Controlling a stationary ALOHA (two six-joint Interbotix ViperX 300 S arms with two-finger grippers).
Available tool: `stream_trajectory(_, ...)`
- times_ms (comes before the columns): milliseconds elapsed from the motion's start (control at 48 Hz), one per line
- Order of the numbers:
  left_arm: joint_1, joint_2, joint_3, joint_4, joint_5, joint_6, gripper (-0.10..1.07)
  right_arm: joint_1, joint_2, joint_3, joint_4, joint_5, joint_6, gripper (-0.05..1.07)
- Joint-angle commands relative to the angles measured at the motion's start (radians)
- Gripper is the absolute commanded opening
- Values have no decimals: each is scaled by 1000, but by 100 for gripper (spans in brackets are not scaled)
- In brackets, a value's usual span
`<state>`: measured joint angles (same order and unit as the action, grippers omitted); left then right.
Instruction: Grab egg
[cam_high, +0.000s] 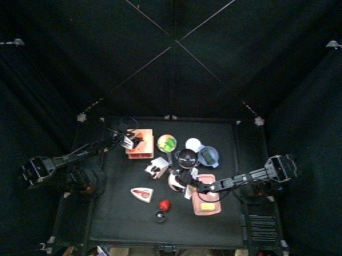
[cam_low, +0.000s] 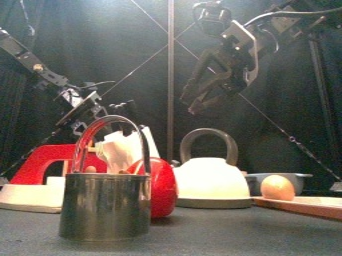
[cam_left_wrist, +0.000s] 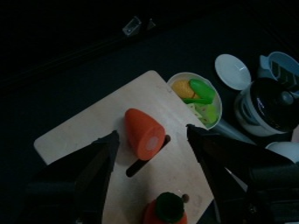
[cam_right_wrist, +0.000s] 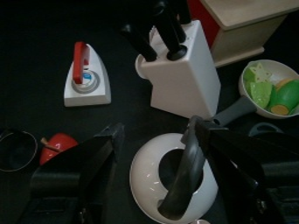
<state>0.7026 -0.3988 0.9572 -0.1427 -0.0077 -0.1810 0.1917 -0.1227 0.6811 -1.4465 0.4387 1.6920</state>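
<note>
We see black curtains (cam_high: 54, 130) around a crowded black table (cam_high: 107, 215). Right gripper (cam_low: 214, 85), jaws apart, hangs over the kettle (cam_low: 211, 172); left gripper (cam_left_wrist: 149, 162), jaws apart, over a board (cam_left_wrist: 82, 131). Egg (cam_low: 277, 187) sits right of the kettle.

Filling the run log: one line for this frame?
phase: approach | right gripper: open, above white kettle | beige egg: ungrasped on pink tray | left gripper: over carrot

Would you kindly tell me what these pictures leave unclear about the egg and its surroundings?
- Egg, front view: its lower part is hidden behind the tray.
- Egg, top view: too small to pick out.
- Egg, both wrist views: out of frame.
- Kettle, right wrist view: cut off by the edge.
</note>
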Motion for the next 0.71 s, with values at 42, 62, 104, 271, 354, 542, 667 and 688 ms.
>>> stream_trajectory(42, 0, -46, -12, 41, -9, 2, 96, 6, -31, -15, 37, 5, -3, 97)
stream_trajectory(62, 0, -57, -11, 49, -9, 2, 96, 9, -34, -15, 46, 5, -5, 97)
stream_trajectory(104, -3, -81, -8, 64, -9, 2, 96, 18, -44, -14, 66, 5, -5, 97)
stream_trajectory(271, -69, -169, 32, 80, -51, -2, 96, 55, -64, -28, 184, 34, 3, 97)
stream_trajectory(354, -120, -193, 60, 81, -109, 0, 96, 66, -61, -41, 267, 80, 8, 97)
stream_trajectory(542, -261, -221, 130, 100, -311, 3, 96, 81, -64, -80, 511, 230, -8, 97)
stream_trajectory(667, -333, -222, 160, 132, -413, 2, 96, 117, -66, -92, 555, 316, -3, 97)
stream_trajectory(688, -342, -222, 163, 137, -423, 2, 96, 123, -66, -94, 561, 330, -2, 97)
